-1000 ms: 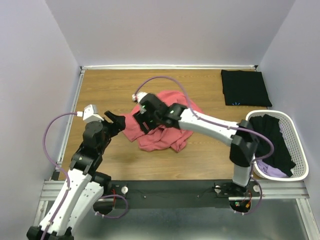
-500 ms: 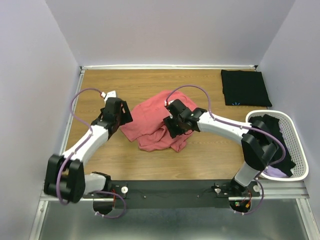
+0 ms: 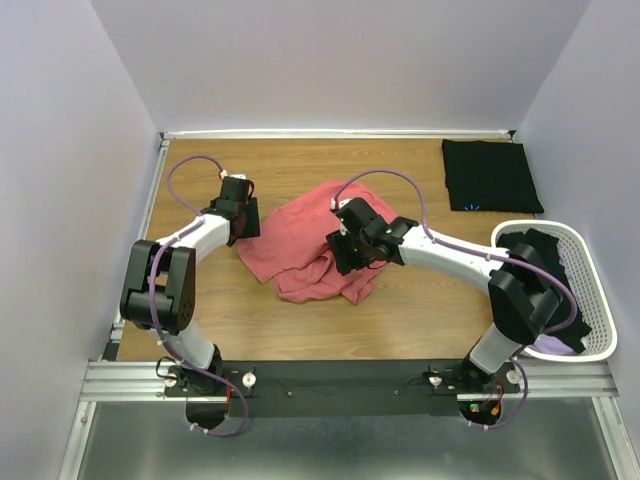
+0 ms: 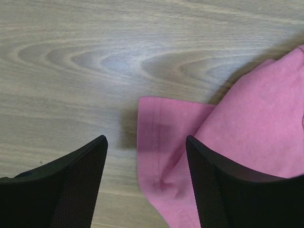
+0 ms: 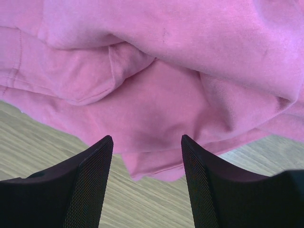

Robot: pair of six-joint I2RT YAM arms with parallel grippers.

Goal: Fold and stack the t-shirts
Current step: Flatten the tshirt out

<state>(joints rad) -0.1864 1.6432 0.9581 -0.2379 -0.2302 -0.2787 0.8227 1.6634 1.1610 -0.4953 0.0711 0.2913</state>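
A crumpled coral-pink t-shirt (image 3: 300, 240) lies in the middle of the table. My left gripper (image 3: 243, 222) hangs open at its left edge; in the left wrist view (image 4: 146, 142) a hemmed corner of the pink t-shirt (image 4: 161, 142) lies between the fingers, untouched. My right gripper (image 3: 348, 255) is open over the shirt's right part; in the right wrist view (image 5: 147, 142) a pink fold (image 5: 152, 118) sits between its fingers. A folded black t-shirt (image 3: 490, 175) with a light-blue mark lies at the far right. Black t-shirts (image 3: 548, 285) and a lilac t-shirt (image 3: 540, 345) fill the basket.
The white slatted basket (image 3: 600, 300) stands at the table's right edge. A purple cable (image 3: 185, 165) loops over the left side, and another cable (image 3: 390, 185) arcs above the pink shirt. Walls close off the back and both sides.
My left arm has lowered its gripper at the pink shirt's left edge. My right gripper has moved from the shirt's top left to its right part.
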